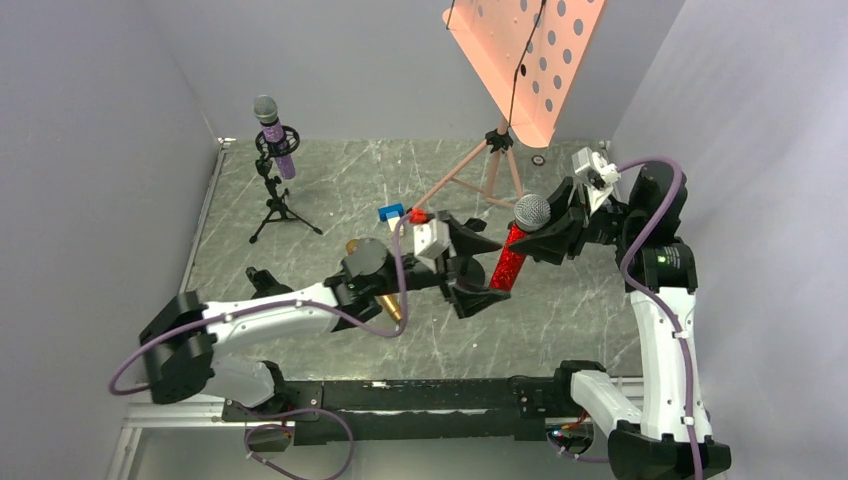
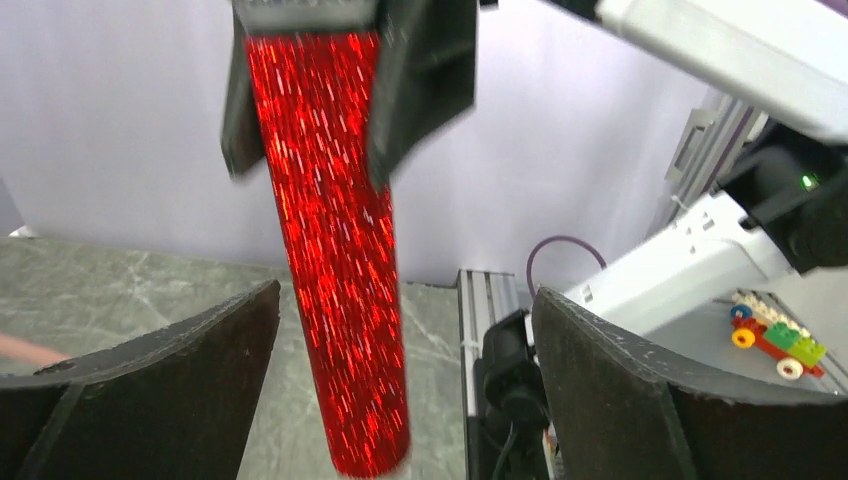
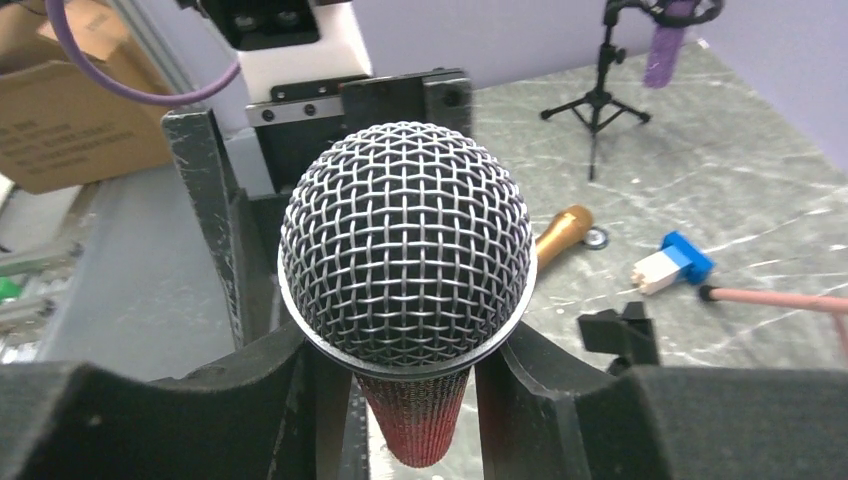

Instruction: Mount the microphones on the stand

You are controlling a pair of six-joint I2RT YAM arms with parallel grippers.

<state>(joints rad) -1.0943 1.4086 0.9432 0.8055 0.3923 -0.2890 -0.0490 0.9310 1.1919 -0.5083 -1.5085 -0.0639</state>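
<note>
The red microphone (image 1: 510, 262) hangs above the middle of the table (image 1: 330, 190), roughly upright, with its silver mesh head (image 3: 405, 255) uppermost and tilted to the right. The right gripper (image 1: 545, 235) is clamped on the handle just below the head. The left gripper (image 2: 400, 400) stands wide, one finger on either side of the lower handle and neither touching it.

It looks like a stiff, light tube. The glitter skin is probably slick under the pads, and the head end is likely the heavier. The mesh could dent, so the hold belongs on the handle, as it is now. A grip high under the head leaves the tail free to go into a clip.

The gold microphone (image 1: 388, 305) lies flat on the table under the left arm. Far left, the purple microphone (image 1: 278, 140) already sits in the ring of a small black tripod stand (image 1: 275, 195). A blue-and-white block (image 1: 392, 212) lies just beside a leg of the pink music stand (image 1: 525, 60), toward the far side.
</note>
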